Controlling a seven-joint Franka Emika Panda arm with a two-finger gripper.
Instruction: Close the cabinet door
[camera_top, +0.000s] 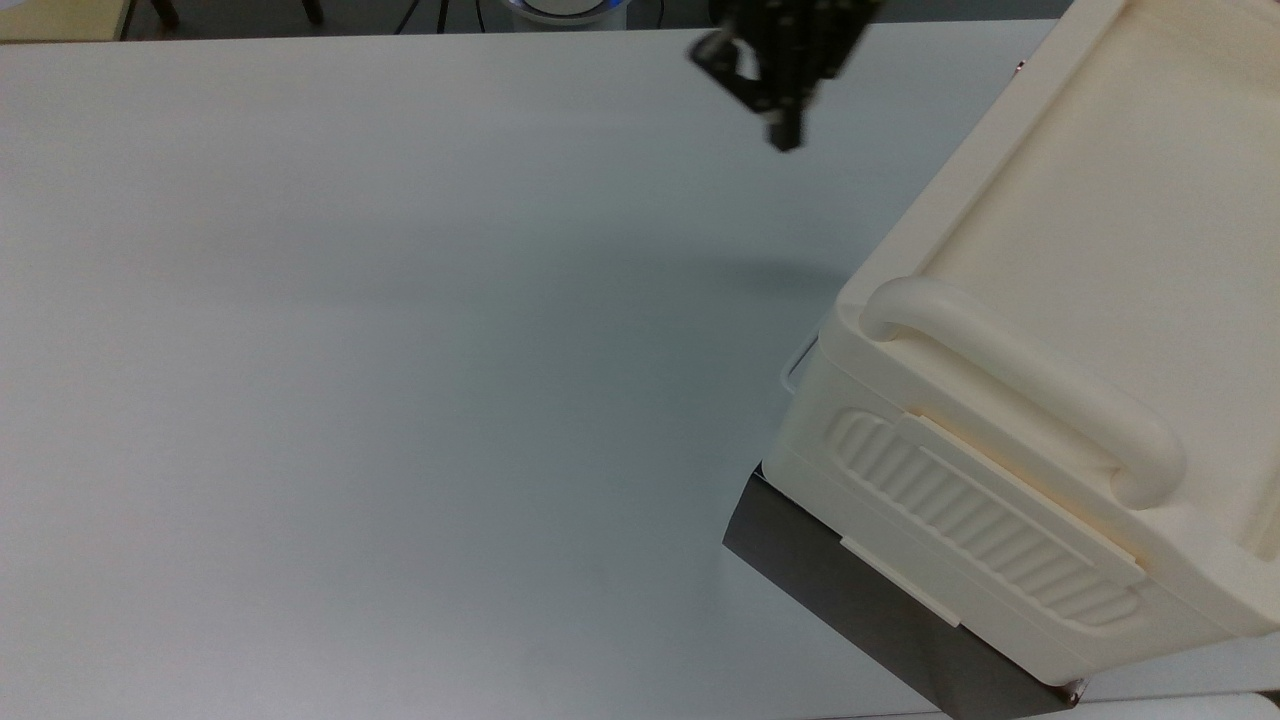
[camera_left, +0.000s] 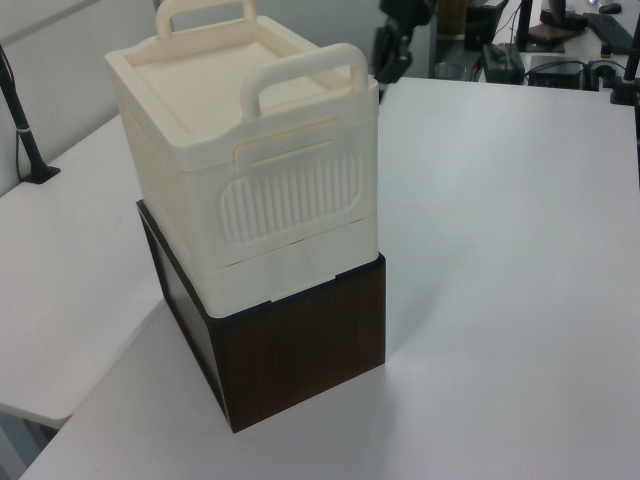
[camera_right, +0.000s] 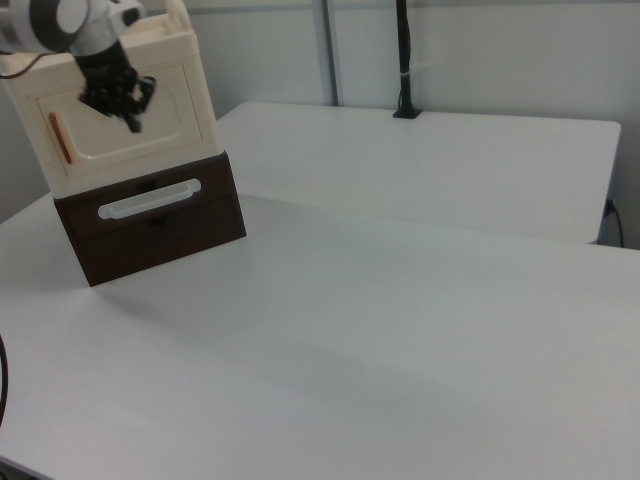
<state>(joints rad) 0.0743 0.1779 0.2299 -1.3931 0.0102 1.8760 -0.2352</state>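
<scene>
cabinet door (camera_right: 125, 112) sits flush on the cabinet (camera_top: 1050, 330) front; tool (camera_right: 128, 105) hangs just in front of it, holding nothing, can't tell how far it's open.

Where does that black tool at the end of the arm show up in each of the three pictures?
Top view: tool at the upper edge, to the cabinet's left.
Left view: tool at the top, behind the cabinet's far corner.
Right view: tool upper left, before the cabinet door.
Shared landmark: the cabinet.
</scene>
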